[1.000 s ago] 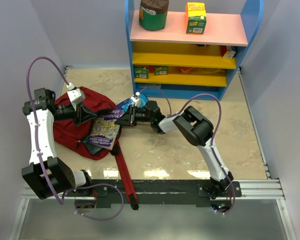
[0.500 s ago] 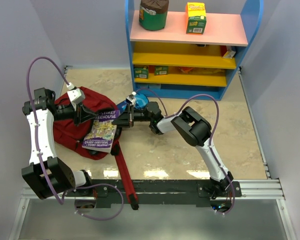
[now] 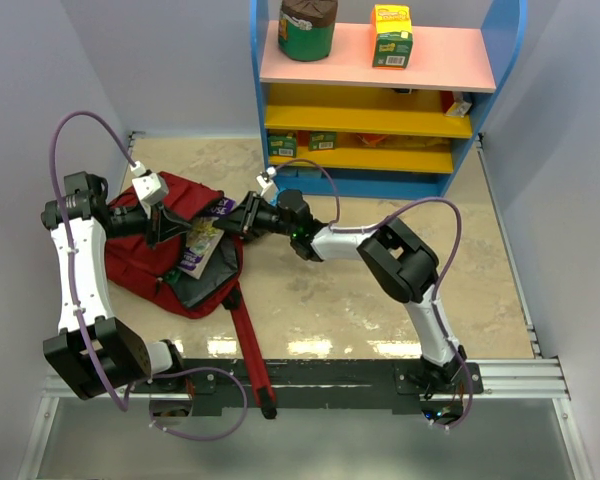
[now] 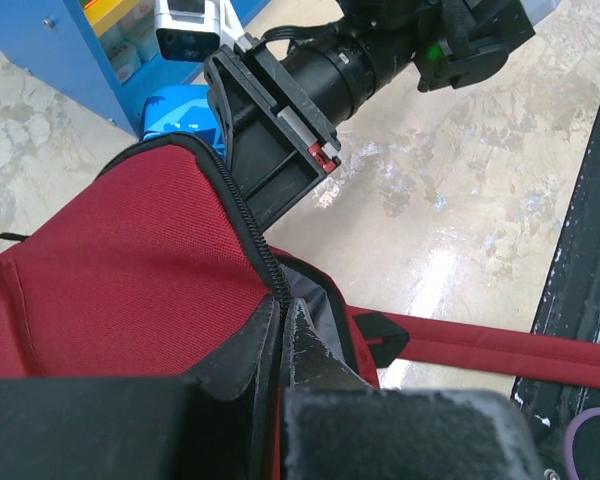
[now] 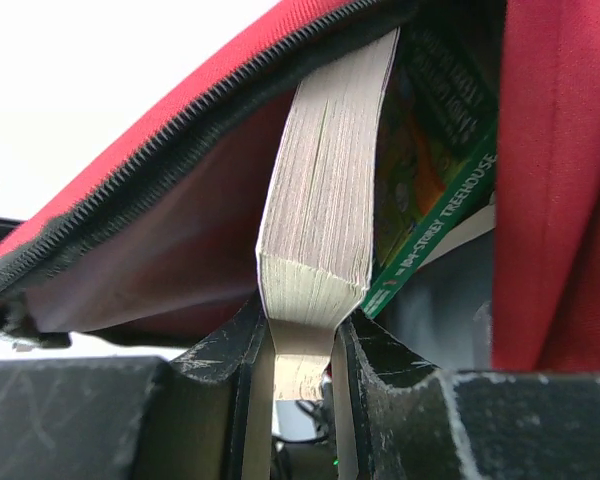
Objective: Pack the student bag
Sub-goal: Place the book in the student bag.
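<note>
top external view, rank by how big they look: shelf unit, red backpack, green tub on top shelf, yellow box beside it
1. shelf unit
2. student bag
3. green tub
4. yellow box, only slightly smaller than the tub
Both stand high, nearer the camera, so true size is unsure.

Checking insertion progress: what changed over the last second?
The right gripper pushed the book leftward, deeper into the bag; less cover shows. It stays shut on the book. The left gripper keeps holding the bag's opening edge; shelf unchanged.
</note>
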Controlling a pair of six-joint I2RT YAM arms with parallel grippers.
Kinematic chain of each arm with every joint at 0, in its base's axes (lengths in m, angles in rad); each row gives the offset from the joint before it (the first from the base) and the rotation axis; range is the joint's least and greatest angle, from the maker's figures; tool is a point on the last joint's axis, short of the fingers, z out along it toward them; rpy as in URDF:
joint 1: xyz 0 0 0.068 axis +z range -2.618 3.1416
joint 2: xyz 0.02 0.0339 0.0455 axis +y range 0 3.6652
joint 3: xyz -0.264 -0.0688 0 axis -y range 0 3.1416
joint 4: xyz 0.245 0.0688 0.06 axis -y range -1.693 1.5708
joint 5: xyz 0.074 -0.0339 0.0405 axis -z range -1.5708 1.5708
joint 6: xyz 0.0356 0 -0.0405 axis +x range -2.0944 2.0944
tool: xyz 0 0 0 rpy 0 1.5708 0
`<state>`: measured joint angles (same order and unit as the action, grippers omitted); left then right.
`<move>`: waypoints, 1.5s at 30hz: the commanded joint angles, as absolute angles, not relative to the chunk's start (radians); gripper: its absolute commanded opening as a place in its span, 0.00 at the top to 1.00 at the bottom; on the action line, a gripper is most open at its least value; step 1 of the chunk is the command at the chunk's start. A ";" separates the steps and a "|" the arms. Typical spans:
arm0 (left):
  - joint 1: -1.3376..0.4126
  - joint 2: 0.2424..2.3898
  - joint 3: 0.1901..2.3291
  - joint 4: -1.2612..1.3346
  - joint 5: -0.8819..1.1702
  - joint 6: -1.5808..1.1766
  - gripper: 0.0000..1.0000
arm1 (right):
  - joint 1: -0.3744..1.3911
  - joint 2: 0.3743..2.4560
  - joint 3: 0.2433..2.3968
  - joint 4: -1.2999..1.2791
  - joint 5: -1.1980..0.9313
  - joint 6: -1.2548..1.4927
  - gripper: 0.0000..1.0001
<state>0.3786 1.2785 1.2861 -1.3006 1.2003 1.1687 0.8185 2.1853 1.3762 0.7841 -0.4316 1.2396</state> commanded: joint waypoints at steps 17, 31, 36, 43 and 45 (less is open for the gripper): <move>0.376 1.239 1.279 -1.316 1.299 1.183 1.00 | 1.002 2.205 1.623 0.399 -0.095 1.118 0.02; 0.376 1.253 1.255 -1.316 1.301 1.201 1.00 | 0.737 1.859 1.332 -0.089 0.126 0.805 0.01; 0.376 1.258 1.258 -1.316 1.308 1.201 1.00 | 0.660 1.942 1.383 -0.094 0.118 0.795 0.02; 0.377 1.258 1.264 -1.316 1.304 1.198 1.00 | 0.611 2.048 1.460 -0.014 0.146 0.750 0.01; 0.379 1.258 1.262 -1.316 1.302 1.198 1.00 | 0.609 2.060 1.479 0.024 0.147 0.703 0.01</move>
